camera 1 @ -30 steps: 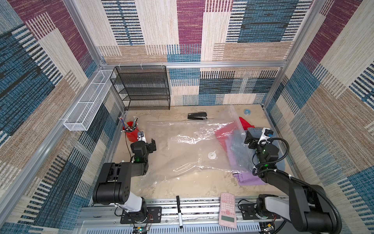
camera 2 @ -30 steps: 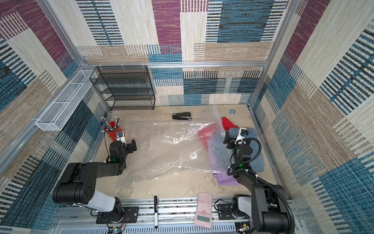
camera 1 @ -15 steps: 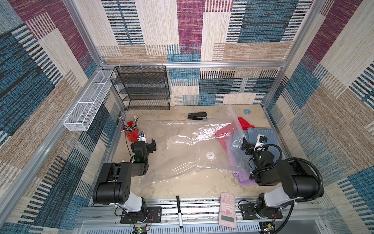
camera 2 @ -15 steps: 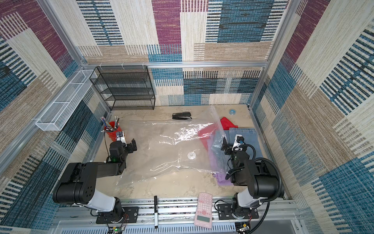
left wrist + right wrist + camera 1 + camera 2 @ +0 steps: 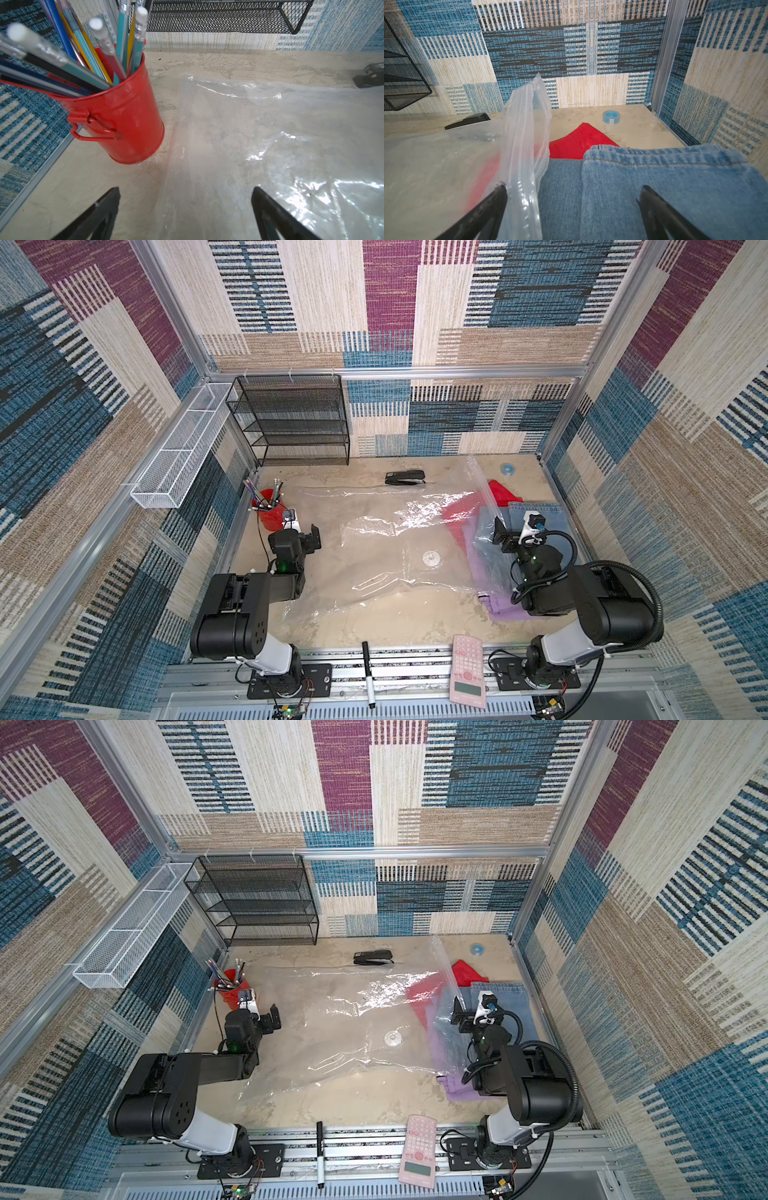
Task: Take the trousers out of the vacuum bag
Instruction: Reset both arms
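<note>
The clear vacuum bag (image 5: 374, 539) (image 5: 340, 1019) lies spread over the table's middle, white valve (image 5: 430, 558) facing up. Its right-hand mouth edge (image 5: 525, 128) stands up crumpled. The trousers lie at the right, partly under the bag's plastic: red (image 5: 500, 493) (image 5: 579, 143) farthest back, blue denim (image 5: 540, 510) (image 5: 654, 187), lilac (image 5: 511, 612) nearest the front. My right gripper (image 5: 513, 531) (image 5: 573, 193) hovers open over the denim, one finger beside the bag's edge, holding nothing. My left gripper (image 5: 303, 537) (image 5: 186, 193) is open and empty over the bag's left edge (image 5: 270, 135).
A red pencil cup (image 5: 268, 514) (image 5: 124, 120) stands just behind the left gripper. At the back are a black mesh shelf (image 5: 291, 423), a stapler (image 5: 405, 477) and a blue tape roll (image 5: 507, 469). A pink calculator (image 5: 467, 670) and a marker (image 5: 368, 672) lie on the front rail.
The right arm has folded back toward its base and its gripper has shifted slightly left over the denim. The bag's right edge still stands up. The left arm has not moved.
</note>
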